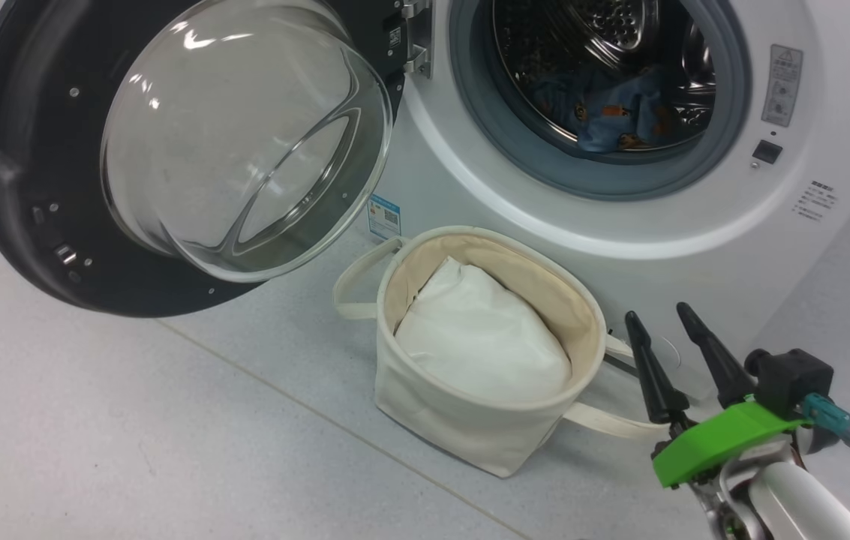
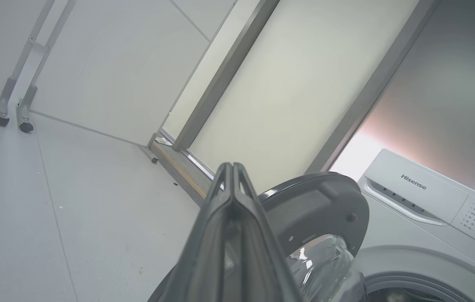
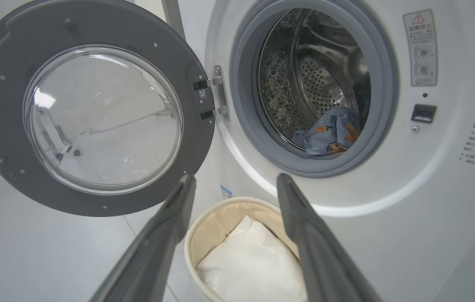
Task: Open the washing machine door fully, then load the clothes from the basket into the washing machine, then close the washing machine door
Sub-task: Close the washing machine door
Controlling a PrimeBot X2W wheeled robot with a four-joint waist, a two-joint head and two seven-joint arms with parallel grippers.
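Opening step judged complete: the large round washing machine door [image 1: 27, 187], glossy black rim around a bulging clear glass bowl, stands swung wide to the left of the opening on the big white front-loading washing machine [image 1: 620, 232]. Loading judged complete or nearly so: the light blue garment printed with orange-brown bears [image 1: 620, 112] lies low at the front of the perforated steel drum [image 1: 605, 37], inside the grey gasket. The round cream canvas basket [image 1: 470, 427] sits on the floor just beside the machine front and holds a plain white bundle [image 1: 481, 341], which is not part of the load. Left to do: closing the door. The right gripper [image 1: 657, 311] hangs beside the basket with fingers spread and nothing between them; the left gripper [image 2: 232, 167] has its fingers pressed together on nothing, up near the door's outer edge. Writing: the brand name "Hisense" [image 2: 413, 182] reads clearly on the top panel. The small blue label [image 1: 383, 216], the grey warning sticker [image 1: 781, 84] with its triangle and the printed lines [image 1: 818, 201] at the right are too small to read
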